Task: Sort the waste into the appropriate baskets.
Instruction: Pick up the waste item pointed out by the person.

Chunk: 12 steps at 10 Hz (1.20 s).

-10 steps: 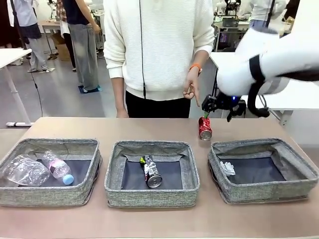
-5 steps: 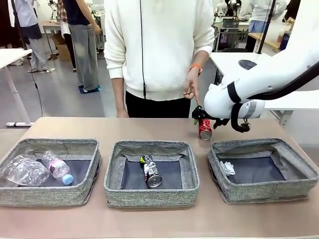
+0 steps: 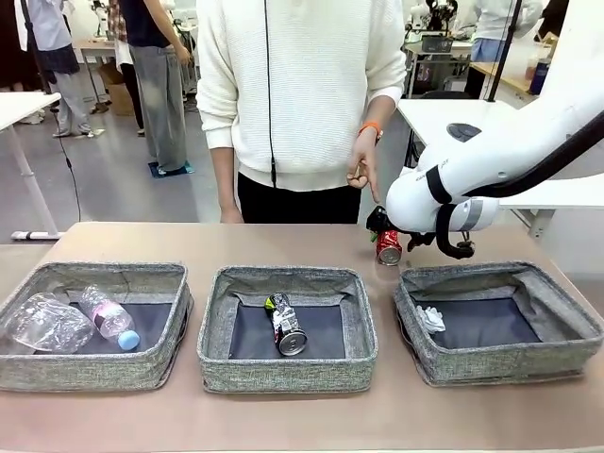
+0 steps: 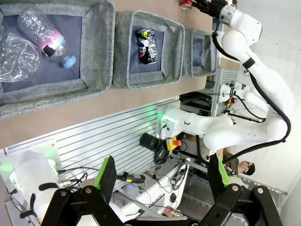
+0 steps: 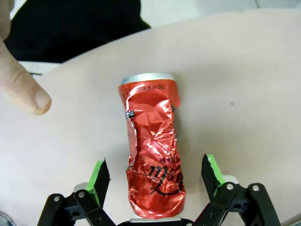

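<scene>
A crushed red can (image 3: pixel 389 247) lies on the table behind the gap between the middle and right baskets. My right gripper (image 5: pixel 155 176) stands open around it, one green pad on each side of the red can (image 5: pixel 154 156), not touching. In the front view the right gripper (image 3: pixel 380 226) is low over the can. The left basket (image 3: pixel 94 368) holds a crushed clear bottle (image 3: pixel 42 324) and a blue-capped bottle (image 3: pixel 110 318). A black-silver can (image 3: pixel 286 326) lies in the middle basket (image 3: pixel 283 370). A white paper wad (image 3: pixel 431 319) sits in the right basket (image 3: pixel 500 363). My left gripper (image 4: pixel 160 176) is open, high above the table.
A person in a white sweater stands at the far side; their hand (image 3: pixel 360 173) hangs just above the can, and a fingertip (image 5: pixel 21 87) shows left of it in the right wrist view. Bare tabletop (image 3: pixel 283 415) runs along the near edge.
The right arm has swung in and lowered, bringing its open gripper down around the red can. The can, the baskets and the person's hand have stayed put.
</scene>
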Motion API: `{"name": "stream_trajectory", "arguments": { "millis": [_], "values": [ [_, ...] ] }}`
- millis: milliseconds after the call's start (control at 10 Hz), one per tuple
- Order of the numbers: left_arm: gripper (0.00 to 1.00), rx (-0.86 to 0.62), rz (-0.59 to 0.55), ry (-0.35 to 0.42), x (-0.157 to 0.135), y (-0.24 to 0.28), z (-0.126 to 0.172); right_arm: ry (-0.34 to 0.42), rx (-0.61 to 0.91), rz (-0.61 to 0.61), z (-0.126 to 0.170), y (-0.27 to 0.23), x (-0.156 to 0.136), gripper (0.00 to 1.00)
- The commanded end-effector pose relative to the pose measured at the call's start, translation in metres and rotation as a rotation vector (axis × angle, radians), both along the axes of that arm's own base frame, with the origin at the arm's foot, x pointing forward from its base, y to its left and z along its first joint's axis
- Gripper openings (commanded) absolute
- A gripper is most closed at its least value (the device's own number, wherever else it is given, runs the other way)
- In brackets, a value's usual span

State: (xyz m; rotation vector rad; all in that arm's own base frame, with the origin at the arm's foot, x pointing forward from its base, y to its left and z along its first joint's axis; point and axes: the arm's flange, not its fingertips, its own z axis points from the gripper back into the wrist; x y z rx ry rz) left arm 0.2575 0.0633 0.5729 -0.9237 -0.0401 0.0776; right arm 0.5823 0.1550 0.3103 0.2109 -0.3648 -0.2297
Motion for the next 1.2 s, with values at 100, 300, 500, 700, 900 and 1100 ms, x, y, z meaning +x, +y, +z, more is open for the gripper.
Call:
{"name": "stream_trajectory", "arguments": {
  "millis": [100,300,500,700,900,1100],
  "values": [
    [1.0,-0.007,-0.016,-0.013,-0.0029,0.0022,-0.0015,0.011,-0.011,-0.03,0.0044,0.0122,0.0027,0.41],
    [1.0,-0.007,-0.016,-0.013,-0.0029,0.0022,-0.0015,0.018,-0.02,-0.03,0.0042,0.0121,0.0023,0.0],
    [1.0,-0.007,-0.016,-0.013,-0.0029,0.0022,-0.0015,0.025,-0.028,-0.022,0.0041,0.0133,0.0017,0.0],
    [1.0,-0.007,-0.016,-0.013,-0.0029,0.0022,-0.0015,0.039,-0.045,-0.015,0.0017,0.0132,0.0011,0.0],
    [1.0,-0.007,-0.016,-0.013,-0.0029,0.0022,-0.0015,0.045,-0.038,-0.013,0.0016,0.0132,0.0002,0.0],
    [1.0,-0.007,-0.016,-0.013,-0.0029,0.0022,-0.0015,0.056,0.004,-0.024,0.0031,0.0081,-0.0009,0.0]
  ]
}}
